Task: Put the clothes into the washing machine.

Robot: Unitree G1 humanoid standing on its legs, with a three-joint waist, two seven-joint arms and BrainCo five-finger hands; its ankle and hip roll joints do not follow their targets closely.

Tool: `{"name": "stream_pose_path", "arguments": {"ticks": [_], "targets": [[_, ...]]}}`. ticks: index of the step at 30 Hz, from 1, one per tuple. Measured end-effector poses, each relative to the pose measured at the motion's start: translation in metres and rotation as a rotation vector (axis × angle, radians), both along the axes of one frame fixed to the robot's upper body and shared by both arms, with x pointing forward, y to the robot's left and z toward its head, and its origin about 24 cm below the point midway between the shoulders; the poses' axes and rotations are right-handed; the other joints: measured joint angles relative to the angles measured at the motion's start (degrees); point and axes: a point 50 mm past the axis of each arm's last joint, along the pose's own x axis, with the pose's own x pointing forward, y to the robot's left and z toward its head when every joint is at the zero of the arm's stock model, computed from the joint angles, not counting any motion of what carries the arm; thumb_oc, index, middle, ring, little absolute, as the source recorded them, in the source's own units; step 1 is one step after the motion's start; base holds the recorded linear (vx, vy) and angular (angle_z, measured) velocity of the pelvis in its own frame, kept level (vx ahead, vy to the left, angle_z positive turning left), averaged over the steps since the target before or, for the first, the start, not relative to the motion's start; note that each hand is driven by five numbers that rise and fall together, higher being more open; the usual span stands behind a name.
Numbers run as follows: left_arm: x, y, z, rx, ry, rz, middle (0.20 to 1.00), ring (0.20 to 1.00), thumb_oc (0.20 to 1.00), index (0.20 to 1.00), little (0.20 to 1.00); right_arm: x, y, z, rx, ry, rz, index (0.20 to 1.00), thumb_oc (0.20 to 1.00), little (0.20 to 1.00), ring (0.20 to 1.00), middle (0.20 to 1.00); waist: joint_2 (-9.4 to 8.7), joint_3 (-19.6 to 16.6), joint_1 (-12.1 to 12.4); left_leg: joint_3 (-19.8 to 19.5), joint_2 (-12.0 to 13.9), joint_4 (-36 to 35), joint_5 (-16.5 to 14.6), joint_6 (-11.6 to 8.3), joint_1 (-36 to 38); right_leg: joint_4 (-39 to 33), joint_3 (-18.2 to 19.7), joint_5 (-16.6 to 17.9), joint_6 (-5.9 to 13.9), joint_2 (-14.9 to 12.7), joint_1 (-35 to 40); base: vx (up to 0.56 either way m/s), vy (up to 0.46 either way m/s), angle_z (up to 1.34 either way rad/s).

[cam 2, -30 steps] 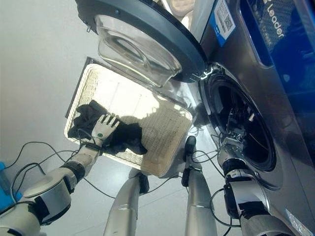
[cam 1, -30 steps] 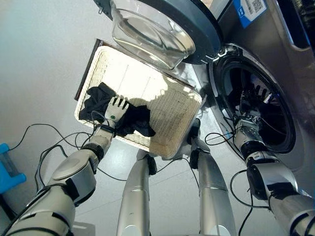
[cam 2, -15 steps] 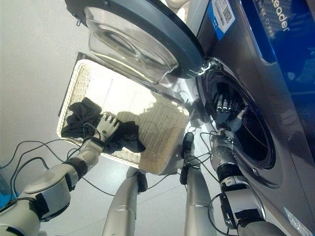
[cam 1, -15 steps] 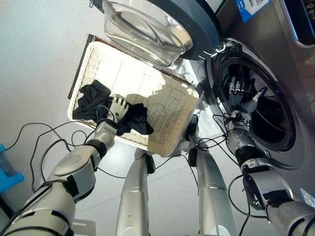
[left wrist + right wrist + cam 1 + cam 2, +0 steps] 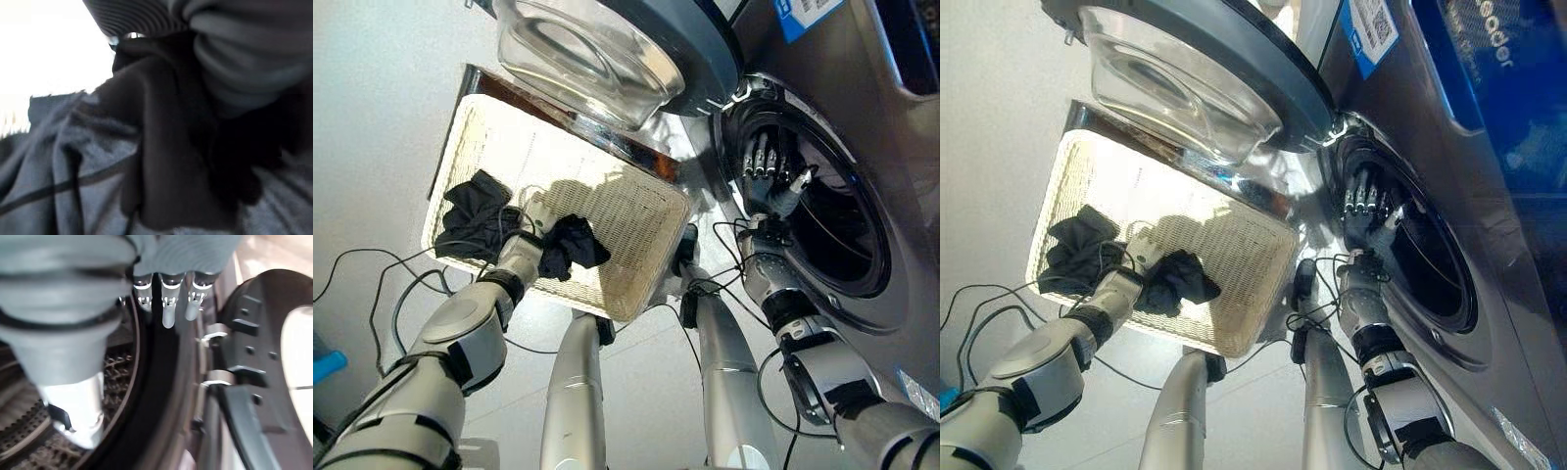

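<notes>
1. Down in the left eye view, our left hand [image 5: 530,238] has closed on the black clothes [image 5: 570,244] in the white basket [image 5: 636,211], where a second ago it lay flat on them.
2. From the right eye view, our right hand [image 5: 1363,209] has drawn back to the washing machine [image 5: 1449,166] opening, fingers straight, holding nothing.
3. Close up, the left wrist view shows dark cloth bunched against the palm.
4. Past the fingers [image 5: 167,303] in the right wrist view lies the drum rim; lifting comes next.

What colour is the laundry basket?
The basket is cream-white wicker; the left eye view shows it best.
</notes>
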Motion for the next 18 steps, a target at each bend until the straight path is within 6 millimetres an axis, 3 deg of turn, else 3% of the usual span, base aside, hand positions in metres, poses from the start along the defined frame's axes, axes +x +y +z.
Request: {"name": "stream_pose_path", "arguments": {"ticks": [4, 7, 11, 12, 15, 18], "targets": [[-0.005, 0.003, -0.009, -0.175, -0.017, 0.004, 0.200, 0.200, 0.200, 0.200, 0.200, -0.003, -0.009, -0.020, -0.050, 0.098, -0.030, 1.000, 1.000, 1.000, 1.000, 1.000, -0.18, -0.09, 0.37, -0.14, -0.09, 0.01, 0.14, 0.17, 0.95, -0.02, 0.12, 0.10, -0.05, -0.03, 1.05, 0.00, 0.022, 0.03], [-0.008, 0.007, -0.009, -0.382, -0.085, 0.018, 0.200, 0.200, 0.200, 0.200, 0.200, -0.010, -0.016, -0.039, -0.159, 0.209, -0.070, 1.000, 1.000, 1.000, 1.000, 1.000, -0.33, -0.10, 0.34, 0.13, -0.14, 0.27, 0.23, 0.32, 1.09, -0.12, 0.49, 0.14, 0.25, 0.05, 1.17, 0.00, 0.011, -0.03], [-0.009, 0.010, -0.006, -0.525, -0.167, 0.014, 0.200, 0.200, 0.200, 0.200, 0.200, -0.016, -0.015, -0.053, -0.247, 0.282, -0.067, 1.000, 1.000, 1.000, 1.000, 1.000, -0.41, -0.08, 0.29, 0.37, -0.01, 0.31, 0.20, 0.27, 1.92, -0.26, 0.52, 0.66, -0.18, 0.29, 1.89, -0.01, 0.007, -0.05], [-0.011, 0.012, -0.004, -0.641, -0.236, 0.018, 0.200, 0.200, 0.200, 0.200, 0.200, -0.017, -0.014, -0.055, -0.322, 0.305, -0.079, 1.000, 1.000, 1.000, 1.000, 1.000, -0.54, -0.06, 0.33, 0.66, 0.02, 0.29, 0.20, 0.25, 2.41, -0.29, 0.54, 0.69, -0.21, 0.33, 2.23, -0.01, 0.010, -0.07], [-0.012, 0.013, 0.000, -0.752, -0.315, 0.011, 0.200, 0.200, 0.200, 0.200, 0.200, -0.017, -0.011, -0.053, -0.426, 0.325, -0.104, 1.000, 1.000, 1.000, 1.000, 1.000, -0.58, -0.07, 0.23, 0.87, 0.08, 0.28, 0.16, 0.21, 3.27, -0.55, 0.63, 0.77, -0.23, 0.40, 3.09, -0.01, 0.008, -0.04], [-0.012, 0.011, 0.012, -0.947, -0.445, -0.013, 0.200, 0.200, 0.200, 0.200, 0.200, -0.016, -0.003, -0.043, -0.644, 0.332, -0.158, 1.000, 1.000, 1.000, 1.000, 1.000, -0.74, -0.12, 0.46, 0.90, 0.18, 0.38, 0.11, 0.15, 3.56, -0.69, 0.72, 0.87, -0.24, 0.58, 3.41, 0.00, 0.000, 0.00]]}}
